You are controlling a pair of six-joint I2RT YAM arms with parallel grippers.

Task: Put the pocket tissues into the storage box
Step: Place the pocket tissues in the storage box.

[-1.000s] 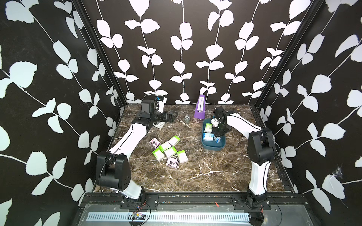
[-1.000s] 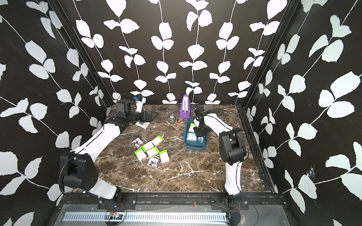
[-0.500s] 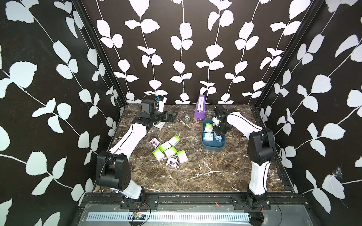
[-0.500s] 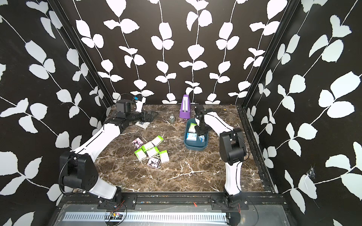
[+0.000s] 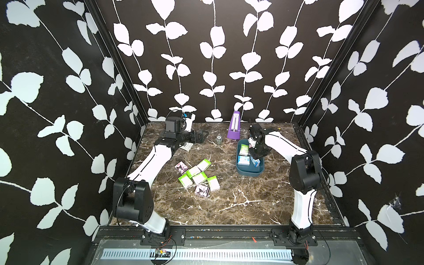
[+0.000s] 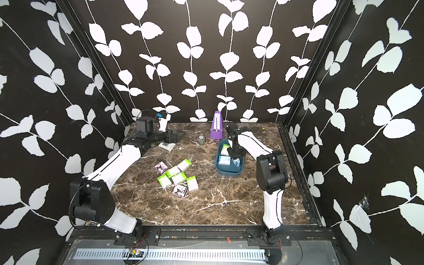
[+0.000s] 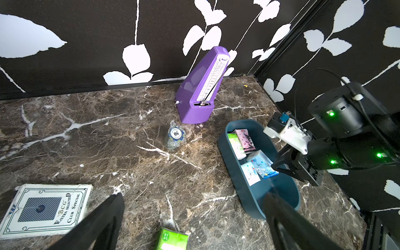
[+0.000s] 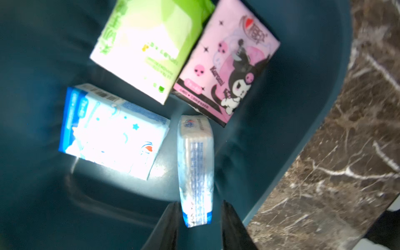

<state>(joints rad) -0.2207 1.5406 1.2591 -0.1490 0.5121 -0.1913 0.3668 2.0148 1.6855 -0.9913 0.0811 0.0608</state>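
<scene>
**Right gripper straddles a blue packet inside the storage box**

The storage box [image 5: 249, 174] sits at about 2 o'clock on the marble worktop [image 5: 229, 206] in both top views. Four of the pocket tissues are already in it. In the right wrist view the green packet [image 8: 147, 47] and the pink packet [image 8: 227, 65] lie flat with their edges meeting. The flat blue packet [image 8: 112, 134] lies near them. The second blue packet [image 8: 195, 168] stands on its long edge close to the box's wall.

The right gripper [image 8: 200, 207] reaches down into the box with its jaws narrowly parted. One finger stands on each side of the second blue packet. A sliver of gap shows beside one finger, so the packet is not clamped.

The left gripper [image 7: 192, 199] is held out at about 11 o'clock with its jaws wide and nothing between them. It is near a playing-card box [image 7: 43, 210].

Seven loose packets [image 5: 197, 176], five green and two pink, lie in a cluster just to 9 o'clock of the worktop's centre. Several touch each other, and all are well apart from the storage box.

At 12 o'clock a purple metronome [image 5: 234, 126] stands upright near the back wall. A wrapped poker chip [image 5: 219, 138] lies just beside it, toward 8 o'clock.
</scene>
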